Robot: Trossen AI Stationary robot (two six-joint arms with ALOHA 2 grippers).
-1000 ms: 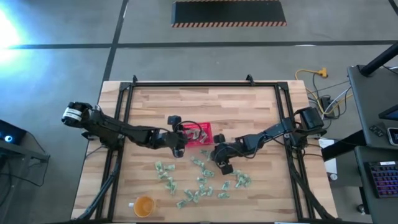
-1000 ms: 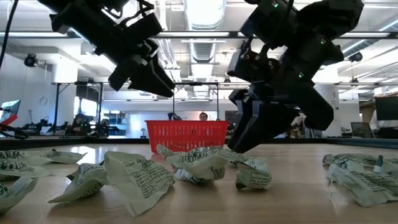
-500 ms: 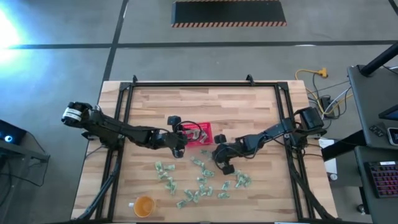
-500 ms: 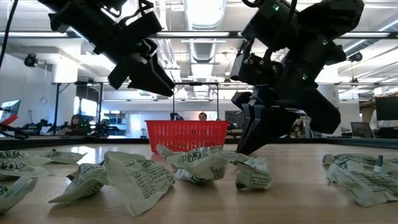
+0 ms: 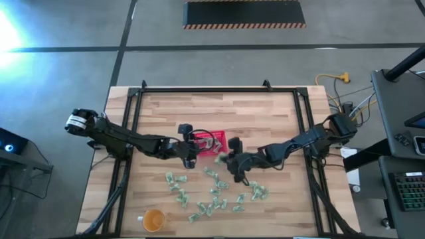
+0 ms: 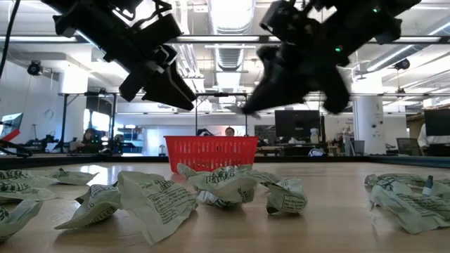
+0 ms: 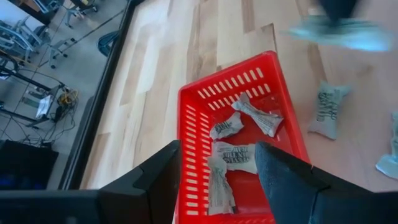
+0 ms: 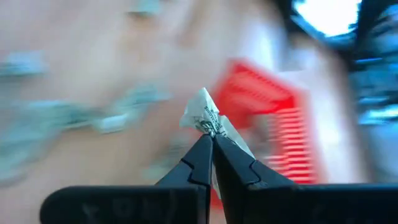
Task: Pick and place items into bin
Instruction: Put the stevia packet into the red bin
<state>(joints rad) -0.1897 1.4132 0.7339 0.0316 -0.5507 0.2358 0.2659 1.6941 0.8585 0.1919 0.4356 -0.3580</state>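
Observation:
The red basket [image 5: 211, 143] stands near the table's middle with several pale green packets [image 7: 233, 155] lying in it. My left gripper [image 7: 217, 149] hovers open just above the basket's left rim [image 5: 192, 153], with nothing between its fingers. My right gripper [image 8: 208, 142] is raised above the table close to the basket's near right corner [image 5: 226, 159], shut on one packet [image 8: 208, 118]. Many loose packets [image 5: 212, 192] lie on the wood nearer the front edge. My right gripper pinches the packet's crumpled lower edge [image 8: 210, 132] between its two fingertips. The rest of the packet sticks out beyond the tips. The packet is lifted clear of the table and shows as a pale blur [image 7: 339, 32] in the left wrist view.
A round orange cup [image 5: 153, 219] stands near the front left. Loose packets [image 6: 155, 200] lie in the foreground of the low view, in front of the basket [image 6: 211, 153]. Black frame rails [image 5: 133, 106] run along the table's sides.
My right gripper, which reached down to the packets on the table, has taken hold of one and risen quickly with it, shifting a little toward the basket. The packet is now clear of the table.

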